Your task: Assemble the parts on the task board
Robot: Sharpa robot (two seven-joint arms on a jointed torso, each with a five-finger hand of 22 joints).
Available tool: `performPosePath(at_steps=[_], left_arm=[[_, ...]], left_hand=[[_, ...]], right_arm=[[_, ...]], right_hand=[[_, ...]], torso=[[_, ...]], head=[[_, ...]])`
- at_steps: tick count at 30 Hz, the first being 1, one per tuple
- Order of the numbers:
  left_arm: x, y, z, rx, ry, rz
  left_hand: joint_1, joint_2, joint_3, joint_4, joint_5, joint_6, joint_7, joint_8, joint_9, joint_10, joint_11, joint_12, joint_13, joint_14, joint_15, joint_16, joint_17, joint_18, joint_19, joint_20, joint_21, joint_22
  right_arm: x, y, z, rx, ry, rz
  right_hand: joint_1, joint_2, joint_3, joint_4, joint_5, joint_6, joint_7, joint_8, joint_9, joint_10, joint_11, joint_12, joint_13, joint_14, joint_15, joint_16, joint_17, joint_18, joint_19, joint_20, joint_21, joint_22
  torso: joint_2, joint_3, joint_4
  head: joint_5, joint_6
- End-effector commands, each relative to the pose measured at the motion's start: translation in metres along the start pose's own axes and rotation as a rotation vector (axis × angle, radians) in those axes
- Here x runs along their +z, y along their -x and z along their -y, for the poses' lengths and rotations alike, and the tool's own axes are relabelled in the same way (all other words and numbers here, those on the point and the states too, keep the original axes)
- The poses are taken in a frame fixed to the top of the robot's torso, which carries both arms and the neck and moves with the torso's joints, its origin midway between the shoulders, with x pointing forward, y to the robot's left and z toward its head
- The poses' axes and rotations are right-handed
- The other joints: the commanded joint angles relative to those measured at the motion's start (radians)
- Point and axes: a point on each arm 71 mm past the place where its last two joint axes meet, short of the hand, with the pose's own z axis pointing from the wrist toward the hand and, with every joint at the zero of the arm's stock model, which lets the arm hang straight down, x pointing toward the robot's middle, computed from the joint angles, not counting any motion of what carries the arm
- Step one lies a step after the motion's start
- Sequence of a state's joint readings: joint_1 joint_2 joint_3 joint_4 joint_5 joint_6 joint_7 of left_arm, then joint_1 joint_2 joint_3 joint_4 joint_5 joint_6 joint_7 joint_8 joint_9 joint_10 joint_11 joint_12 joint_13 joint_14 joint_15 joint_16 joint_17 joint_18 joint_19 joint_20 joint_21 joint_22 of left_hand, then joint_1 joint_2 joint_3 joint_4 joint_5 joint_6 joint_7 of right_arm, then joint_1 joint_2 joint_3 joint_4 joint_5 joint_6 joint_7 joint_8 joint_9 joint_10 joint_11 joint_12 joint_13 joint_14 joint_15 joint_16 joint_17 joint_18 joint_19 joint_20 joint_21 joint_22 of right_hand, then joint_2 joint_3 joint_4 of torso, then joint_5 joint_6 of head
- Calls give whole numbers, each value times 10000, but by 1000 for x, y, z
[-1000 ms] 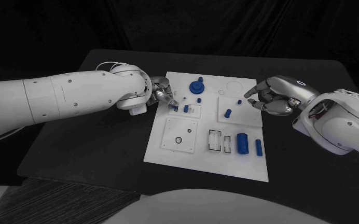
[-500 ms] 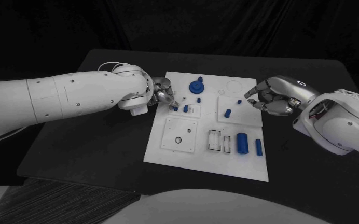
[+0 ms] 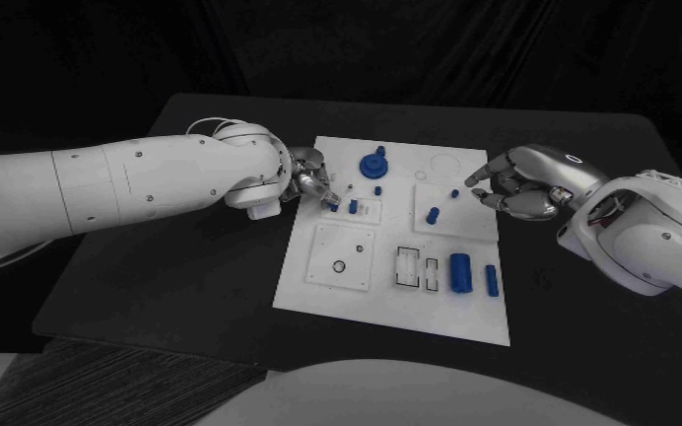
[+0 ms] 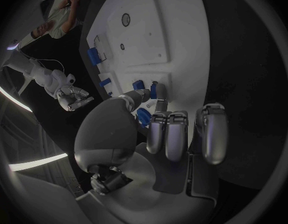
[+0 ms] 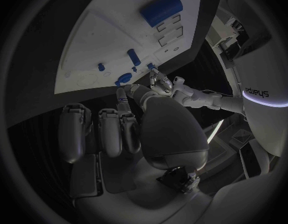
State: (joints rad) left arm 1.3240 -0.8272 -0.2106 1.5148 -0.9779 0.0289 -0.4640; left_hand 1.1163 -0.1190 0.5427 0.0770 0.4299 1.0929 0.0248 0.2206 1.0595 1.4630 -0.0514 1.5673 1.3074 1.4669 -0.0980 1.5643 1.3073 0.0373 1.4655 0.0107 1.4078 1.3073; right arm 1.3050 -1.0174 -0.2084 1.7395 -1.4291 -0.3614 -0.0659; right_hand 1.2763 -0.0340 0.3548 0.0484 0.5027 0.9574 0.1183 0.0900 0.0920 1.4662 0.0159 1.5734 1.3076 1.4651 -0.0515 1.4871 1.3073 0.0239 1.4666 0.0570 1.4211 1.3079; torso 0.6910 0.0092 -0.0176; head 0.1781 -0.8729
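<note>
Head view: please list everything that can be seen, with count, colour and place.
Table: one, black, under everything.
Task board: one, white, middle of the table.
Round stepped part: one, blue, far end of the board.
Small parts: several, blue, across the middle of the board.
Large cylinder: one, blue, near right of the board.
Thin cylinder: one, blue, right beside the large cylinder.
Left hand: one, silver, fingers at a small blue part by the board's left edge.
Right hand: one, silver, fingers curled, at the board's right edge.

black table [image 3: 185, 248], white task board [image 3: 334, 288] on it
</note>
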Motion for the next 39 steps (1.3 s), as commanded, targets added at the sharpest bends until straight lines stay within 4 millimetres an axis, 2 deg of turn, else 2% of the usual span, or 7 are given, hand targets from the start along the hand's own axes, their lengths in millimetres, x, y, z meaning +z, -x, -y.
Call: performPosePath(at_steps=[1,31,35,39], left_arm=[[1,-5,-3,92,171,-270],[1,-9,-5,174,256,-510],[1,-9,-6,177,278,-522],[1,-9,-6,189,295,-554]], left_hand=[[12,129,464,-399,74,-47,-59,-71,-21,1078,-16,35,2634,1039,-34,65,2635,14,362,7,-52,2120],[21,139,476,-430,136,-53,-52,-85,-41,1078,-11,35,2634,1039,-32,65,2635,20,351,8,-78,2112],[43,151,502,-477,216,-41,-48,-88,-57,1078,-9,35,2634,1039,-30,65,2635,20,349,9,-84,2111],[61,155,553,-578,436,3,-39,-82,-86,1078,-4,35,2634,1039,-26,65,2635,18,353,11,-78,2113]], right_arm=[[-1,-1,1,8,-159,-39],[0,-2,2,52,-215,-71],[0,-2,2,51,-229,-77],[0,-2,2,49,-235,-87]], right_hand=[[34,73,5,40,45,-41,9,-54,-4,1046,82,-26,2632,701,50,-65,849,154,350,47,-52,2108],[40,70,7,42,46,-44,14,-67,-4,1046,83,-26,2632,689,55,-93,798,173,315,50,-130,2082],[43,70,9,42,47,-53,16,-75,-5,1037,82,-32,2620,688,55,-94,797,170,319,50,-121,2085],[45,71,11,42,47,-56,16,-78,-6,1027,81,-40,2604,686,55,-98,789,173,313,50,-133,2081]], torso=[[6,-7,5],[1,3,11],[2,1,4],[6,-2,4]], head=[[1,3],[-16,3],[6,3],[17,3]])
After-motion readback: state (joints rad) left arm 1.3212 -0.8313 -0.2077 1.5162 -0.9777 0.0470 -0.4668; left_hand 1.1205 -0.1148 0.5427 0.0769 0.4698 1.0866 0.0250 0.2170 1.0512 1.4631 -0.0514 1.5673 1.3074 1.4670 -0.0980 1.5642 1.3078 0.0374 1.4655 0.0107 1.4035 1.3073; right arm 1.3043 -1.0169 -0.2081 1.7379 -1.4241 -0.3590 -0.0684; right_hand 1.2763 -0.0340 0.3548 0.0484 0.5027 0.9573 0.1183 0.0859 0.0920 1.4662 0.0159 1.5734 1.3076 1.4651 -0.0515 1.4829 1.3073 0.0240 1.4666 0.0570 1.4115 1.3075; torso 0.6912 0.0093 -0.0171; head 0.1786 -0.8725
